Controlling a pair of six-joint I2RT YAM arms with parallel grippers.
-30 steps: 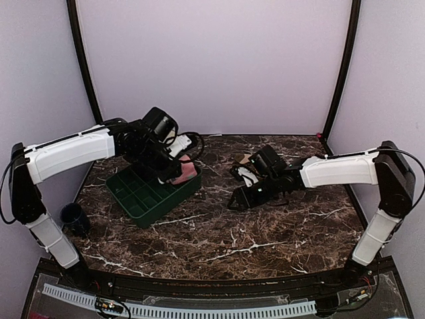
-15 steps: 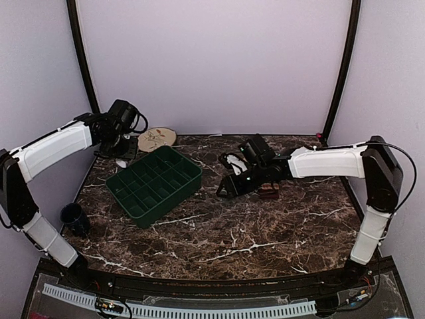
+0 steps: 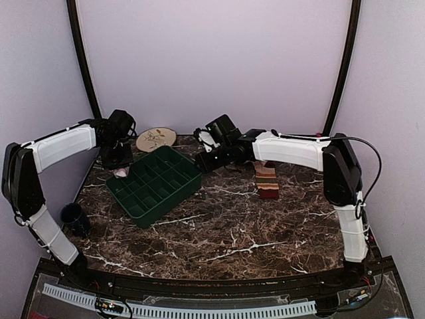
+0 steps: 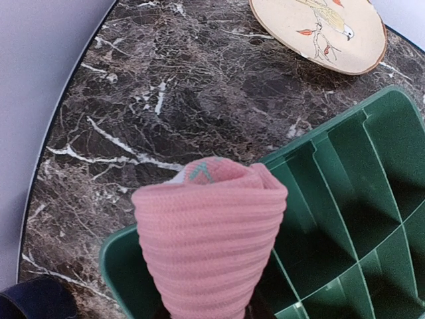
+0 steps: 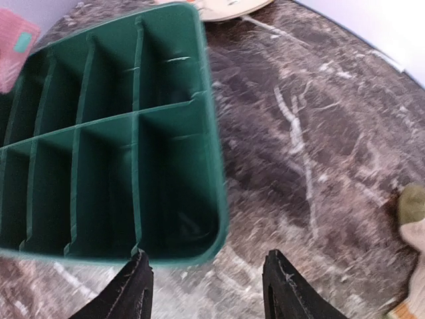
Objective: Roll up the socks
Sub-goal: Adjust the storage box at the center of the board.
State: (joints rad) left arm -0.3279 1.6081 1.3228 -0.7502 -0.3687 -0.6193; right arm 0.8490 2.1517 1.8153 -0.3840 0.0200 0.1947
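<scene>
— What's at the far left?
— A dark cup (image 3: 73, 218) stands on the marble table (image 3: 219, 232), close to the left edge. Beyond it, the left gripper (image 3: 120, 165) is clenched on the pink sock (image 4: 209, 242). The fabric hides the fingers in the wrist view. The sock is wound into a roll and held in the air over the left corner of the green tray (image 3: 154, 183), partly above the rim and partly above bare marble.
— And behind the tray?
— A round plate (image 3: 156, 139) with a bird painted on it lies flat just past the tray's far edge.
— The other arm?
— It reaches across to the tray's right corner. The right gripper (image 5: 207, 260) is released, its jaws apart with nothing between them, and it hovers just outside the tray's rim.
— Where's the second sock?
— The striped sock (image 3: 267, 181) lies on the table to the right of that gripper. It is apart from the gripper and from the tray, and neither arm touches it.
</scene>
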